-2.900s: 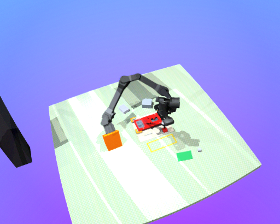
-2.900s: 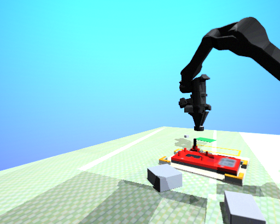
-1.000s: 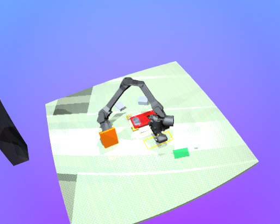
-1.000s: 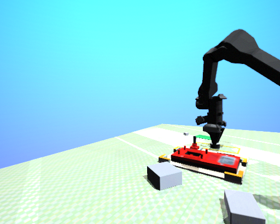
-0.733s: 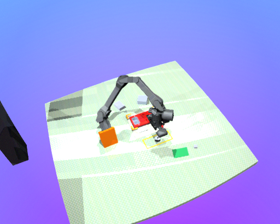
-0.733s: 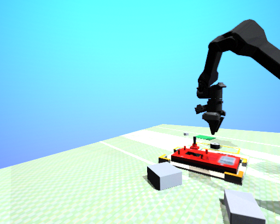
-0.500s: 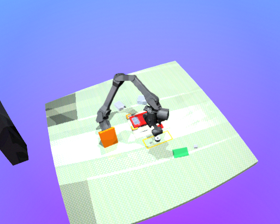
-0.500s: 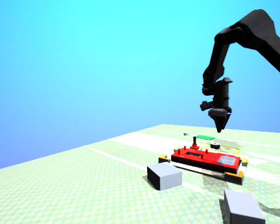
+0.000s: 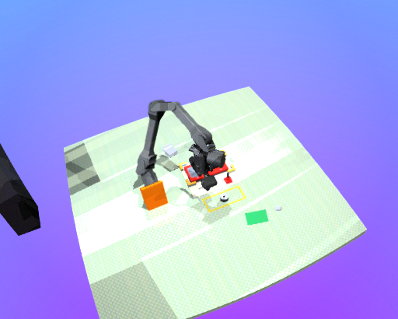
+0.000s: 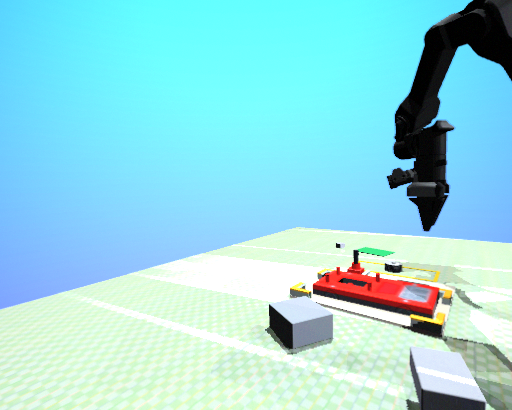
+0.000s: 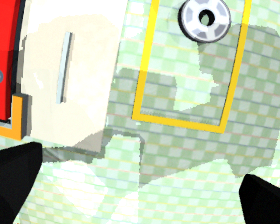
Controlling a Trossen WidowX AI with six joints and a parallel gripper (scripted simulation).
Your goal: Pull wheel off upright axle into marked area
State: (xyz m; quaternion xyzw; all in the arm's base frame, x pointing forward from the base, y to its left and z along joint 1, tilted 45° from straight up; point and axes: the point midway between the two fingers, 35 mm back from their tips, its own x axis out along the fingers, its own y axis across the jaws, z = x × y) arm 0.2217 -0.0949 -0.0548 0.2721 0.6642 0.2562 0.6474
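One wheel (image 11: 204, 18) lies flat inside the yellow-outlined marked area (image 11: 151, 50) on the table (image 9: 259, 253), apart from the upright axle (image 10: 355, 258). Well above it, the gripper (image 10: 427, 220) hangs with fingers spread wide, holding nothing.

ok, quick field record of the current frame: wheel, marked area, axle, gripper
wheel: lying flat, inside the yellow outline, near one end
marked area: yellow rectangle on the table, beside the red board
axle: upright, bare, no wheel on it
gripper: open, raised above the table, holding and touching nothing
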